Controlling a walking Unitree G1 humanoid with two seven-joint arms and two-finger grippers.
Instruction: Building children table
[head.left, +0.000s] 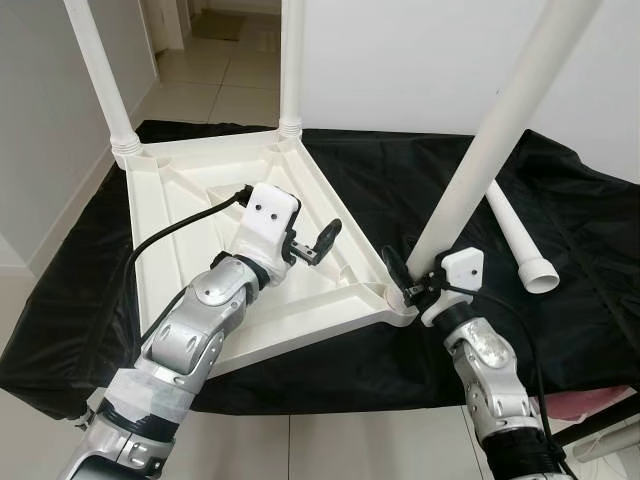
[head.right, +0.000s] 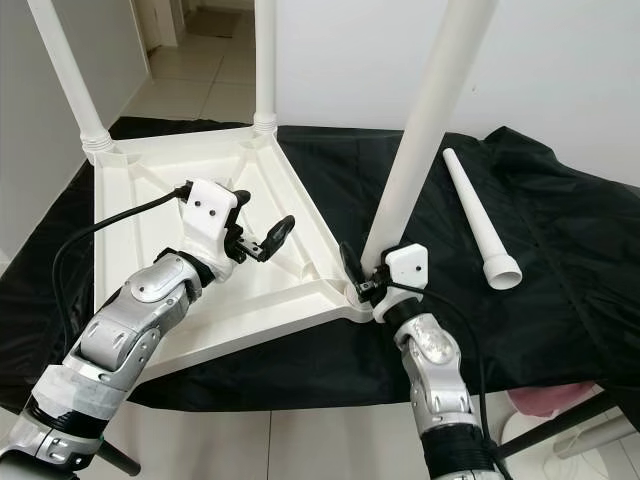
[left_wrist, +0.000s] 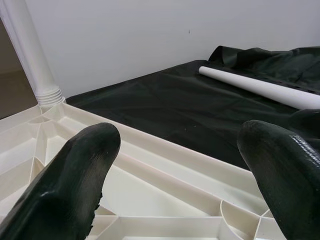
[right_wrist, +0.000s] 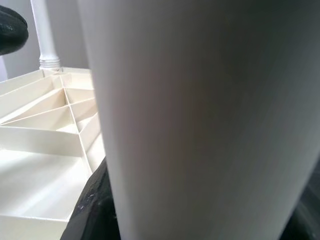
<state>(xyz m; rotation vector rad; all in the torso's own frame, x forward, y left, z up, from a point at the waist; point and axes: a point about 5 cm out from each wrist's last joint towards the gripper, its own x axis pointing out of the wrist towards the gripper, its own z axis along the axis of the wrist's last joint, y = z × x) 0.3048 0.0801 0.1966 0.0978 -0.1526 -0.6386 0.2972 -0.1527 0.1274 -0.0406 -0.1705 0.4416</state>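
The right gripper (head.left: 402, 283) clasps the table leg (head.left: 480, 160) just above the tabletop (head.left: 190, 205) corner socket. The leg looks like light, stiff, smooth plastic, so a low grip suits it. The left gripper (head.left: 318, 244) hovers wide open and empty above the tabletop.

Black cloth, white wall, tiled floor

A wrinkled black cloth (head.left: 560, 270) covers the surface. A plain white wall (head.left: 400, 60) stands at the far side, pale floor tiles (head.left: 215, 75) run off at far left, and something pink (head.right: 535, 400) shows at near right.

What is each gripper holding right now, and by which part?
Right gripper clamps the table leg near its base; left gripper is open, holding nothing.
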